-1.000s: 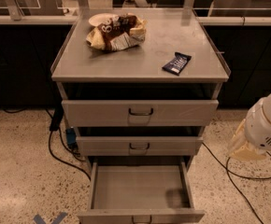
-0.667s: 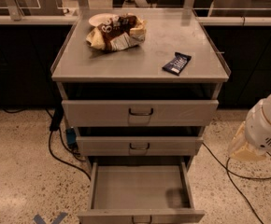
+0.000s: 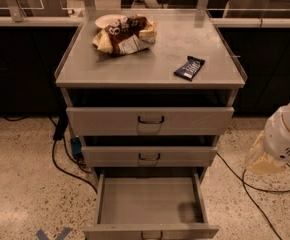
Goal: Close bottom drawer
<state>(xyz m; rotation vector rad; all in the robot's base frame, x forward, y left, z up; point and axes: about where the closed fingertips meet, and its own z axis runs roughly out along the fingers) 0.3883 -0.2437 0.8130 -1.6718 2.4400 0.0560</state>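
The bottom drawer [image 3: 150, 201] of the grey metal cart is pulled far out and is empty; its low front with a small dark loop handle sits at the frame's bottom edge. The middle drawer [image 3: 149, 156] and the top drawer [image 3: 150, 120] above it are pushed in. A white rounded part of my arm [image 3: 285, 134] shows at the right edge, to the right of the cart and apart from it. The gripper itself shows its pale fingers just below the white part.
On the cart top [image 3: 150, 59] lie a pile of snack bags [image 3: 125, 34] with a white plate behind, and a dark blue snack bar [image 3: 189, 67]. Black cables [image 3: 65, 164] run over the speckled floor left and right of the cart. Dark counters stand behind.
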